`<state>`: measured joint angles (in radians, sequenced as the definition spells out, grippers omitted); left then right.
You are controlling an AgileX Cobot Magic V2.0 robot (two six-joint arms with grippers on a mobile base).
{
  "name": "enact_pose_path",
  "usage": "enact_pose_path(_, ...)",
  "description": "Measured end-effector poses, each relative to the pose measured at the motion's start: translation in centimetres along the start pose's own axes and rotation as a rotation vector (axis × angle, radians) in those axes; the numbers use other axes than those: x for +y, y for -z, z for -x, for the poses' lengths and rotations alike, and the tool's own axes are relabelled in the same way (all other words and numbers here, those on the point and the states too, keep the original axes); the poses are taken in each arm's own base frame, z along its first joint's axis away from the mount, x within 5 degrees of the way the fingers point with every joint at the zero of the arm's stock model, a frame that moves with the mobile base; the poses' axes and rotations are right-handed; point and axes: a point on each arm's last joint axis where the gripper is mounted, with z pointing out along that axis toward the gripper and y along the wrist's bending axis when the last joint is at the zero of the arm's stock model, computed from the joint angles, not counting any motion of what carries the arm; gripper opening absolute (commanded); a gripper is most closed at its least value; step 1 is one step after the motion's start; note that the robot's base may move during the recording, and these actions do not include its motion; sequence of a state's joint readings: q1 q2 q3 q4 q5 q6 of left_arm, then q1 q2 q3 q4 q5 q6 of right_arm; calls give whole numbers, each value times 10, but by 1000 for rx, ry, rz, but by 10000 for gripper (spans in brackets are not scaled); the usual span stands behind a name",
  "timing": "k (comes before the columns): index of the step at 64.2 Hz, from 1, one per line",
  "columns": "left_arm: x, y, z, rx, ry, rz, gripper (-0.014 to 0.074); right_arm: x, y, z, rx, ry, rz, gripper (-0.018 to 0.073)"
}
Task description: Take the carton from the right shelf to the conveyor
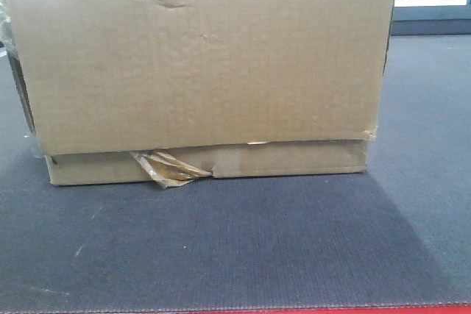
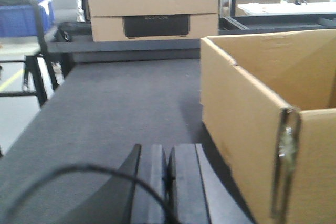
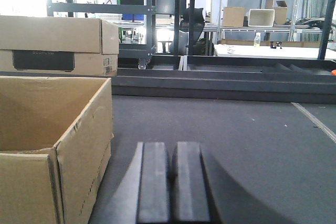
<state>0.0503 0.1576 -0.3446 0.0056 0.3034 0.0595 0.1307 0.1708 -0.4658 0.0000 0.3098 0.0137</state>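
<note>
A brown open-topped carton [image 1: 206, 71] stands on the dark grey conveyor belt [image 1: 221, 248] and fills most of the front view. In the left wrist view the carton [image 2: 252, 119] is to the right of my left gripper [image 2: 169, 153], which is shut and empty, low over the belt. In the right wrist view the carton [image 3: 58, 140] is to the left of my right gripper [image 3: 171, 150], which is also shut and empty, low over the belt. Neither gripper touches the carton. Neither gripper shows in the front view.
A closed carton with a black label [image 2: 152, 9] stands beyond the belt's far end; it also shows in the right wrist view [image 3: 52, 45]. Black metal racks [image 3: 152, 9], tables with boxes [image 3: 252, 19] and a blue crate [image 2: 21, 17] lie behind.
</note>
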Motion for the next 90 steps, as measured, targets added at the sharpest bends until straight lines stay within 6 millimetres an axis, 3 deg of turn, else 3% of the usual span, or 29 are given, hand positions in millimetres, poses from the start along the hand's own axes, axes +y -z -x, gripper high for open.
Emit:
enact_pose_path(24,-3,-5,-78,-94,8,51,-17,0,0,0,-2,0,0,-75)
enact_pose_path(90,-3,-6,-79,-110,12,53,-17,0,0,0,-2,7,-2,-75)
